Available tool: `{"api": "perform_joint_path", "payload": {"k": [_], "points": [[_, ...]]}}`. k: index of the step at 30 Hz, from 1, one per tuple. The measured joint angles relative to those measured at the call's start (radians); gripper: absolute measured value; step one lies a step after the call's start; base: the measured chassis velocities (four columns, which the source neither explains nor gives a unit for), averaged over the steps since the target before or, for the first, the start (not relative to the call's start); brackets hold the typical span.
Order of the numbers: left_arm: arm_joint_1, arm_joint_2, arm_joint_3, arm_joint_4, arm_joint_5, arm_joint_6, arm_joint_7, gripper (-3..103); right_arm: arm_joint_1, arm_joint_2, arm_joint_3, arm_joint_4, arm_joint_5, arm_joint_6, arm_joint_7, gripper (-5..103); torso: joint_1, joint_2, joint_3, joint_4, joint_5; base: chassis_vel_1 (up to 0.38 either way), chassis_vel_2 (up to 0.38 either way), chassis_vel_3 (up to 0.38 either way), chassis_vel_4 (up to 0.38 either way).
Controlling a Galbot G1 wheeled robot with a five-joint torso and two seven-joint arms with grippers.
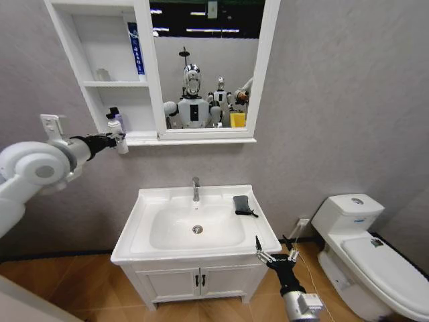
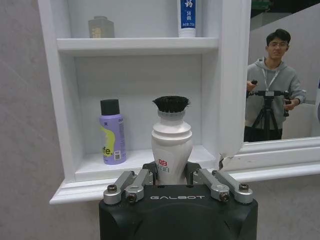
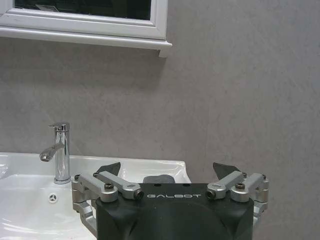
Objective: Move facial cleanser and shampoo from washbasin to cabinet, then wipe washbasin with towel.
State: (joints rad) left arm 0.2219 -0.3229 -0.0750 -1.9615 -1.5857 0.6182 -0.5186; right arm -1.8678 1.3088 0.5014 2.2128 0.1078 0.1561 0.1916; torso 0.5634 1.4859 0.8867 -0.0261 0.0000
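My left gripper (image 1: 119, 139) (image 2: 171, 171) is shut on the facial cleanser (image 1: 121, 143) (image 2: 171, 142), a white bottle with a black bristle top. It holds the bottle upright just in front of the lowest shelf of the cabinet (image 1: 107, 84) (image 2: 135, 45). The purple shampoo (image 1: 116, 118) (image 2: 112, 132) with a black cap stands on that shelf. The dark towel (image 1: 243, 204) (image 3: 159, 178) lies folded on the right rim of the washbasin (image 1: 144, 201) (image 3: 20, 165). My right gripper (image 1: 275, 253) (image 3: 167, 169) hangs open off the washbasin's front right corner.
A blue-and-white tube (image 1: 136, 50) (image 2: 187, 17) and a small jar (image 2: 101, 27) stand on the middle shelf. The chrome tap (image 1: 196, 189) (image 3: 61, 152) rises behind the bowl. A white toilet (image 1: 362, 248) stands to the right; the two-door vanity (image 1: 201, 282) is below.
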Motion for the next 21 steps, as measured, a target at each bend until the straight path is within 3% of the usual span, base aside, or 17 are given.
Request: {"api": "perform_joint_path", "payload": {"k": [8,12,21], "points": [[-0.292,-0.137,0.246,0.132,0.005,0.037,-0.005,30,0.002,0.000,0.004,0.000,0.001,0.000,-0.001,100,0.000,0.000,0.000,-0.0005,0.0001,0.000,0.000,0.000,0.000],[-0.363,-0.208,0.329,0.223,0.028,0.038,-0.011,29,0.009,-0.001,0.005,-0.006,0.004,0.000,-0.001,100,0.000,0.000,0.000,-0.0002,0.0000,0.000,0.000,0.000,0.000],[-0.437,-0.337,0.391,0.389,0.102,0.040,-0.006,29,0.019,-0.002,0.021,-0.019,0.021,0.002,-0.001,100,0.000,0.000,0.000,-0.0004,0.0002,0.000,0.000,0.000,0.000]]}}
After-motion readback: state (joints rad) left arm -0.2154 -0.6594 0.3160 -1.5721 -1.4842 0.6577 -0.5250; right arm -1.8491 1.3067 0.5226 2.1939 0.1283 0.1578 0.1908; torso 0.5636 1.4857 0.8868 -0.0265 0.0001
